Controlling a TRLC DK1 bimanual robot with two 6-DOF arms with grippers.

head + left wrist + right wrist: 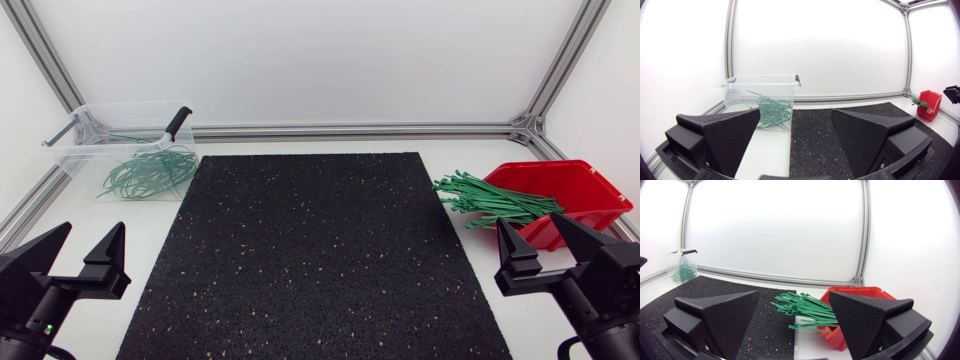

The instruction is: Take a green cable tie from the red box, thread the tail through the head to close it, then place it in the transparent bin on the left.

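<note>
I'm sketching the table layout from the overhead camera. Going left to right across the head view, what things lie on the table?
clear bin → black mat → green cable ties → red box

Green cable ties [492,201], red box [580,190], black speckled mat [310,260].

Bright, even, diffuse light all round; the white panels [300,50] glow and sit close to blown out in both wrist views. Shadows are barely there: only a faint soft one under the green cable ties [805,307]. The black mat [310,260] stays matte with no glare (its flecks read fine). There's a slight sheen on the transparent bin [760,87]. The wrist views bow the frame posts [730,50] near the edges, and the corners go dark. The left gripper [795,112] and right gripper [794,293] look dark against the glow.
</note>
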